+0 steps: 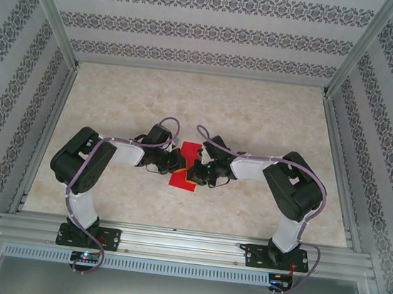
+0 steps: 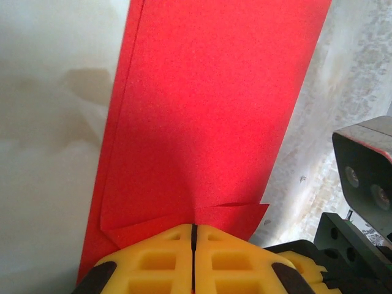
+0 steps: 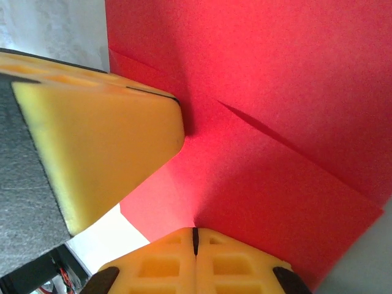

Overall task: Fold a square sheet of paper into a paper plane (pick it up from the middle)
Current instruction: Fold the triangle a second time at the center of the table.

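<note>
Your two arms bend inward, elbows out, so the left gripper point(image 2: 193, 229) and right gripper point(image 3: 196, 233) meet mid-table point(image 1: 256, 126), each clamped shut on the partly folded square sheet of paper point(image 1: 184, 180) between them.

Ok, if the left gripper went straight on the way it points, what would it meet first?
The square sheet of paper. The shut left gripper points along it from its near edge, so it would likely push into the red sheet at once; whether the tips touch it is unclear.
</note>
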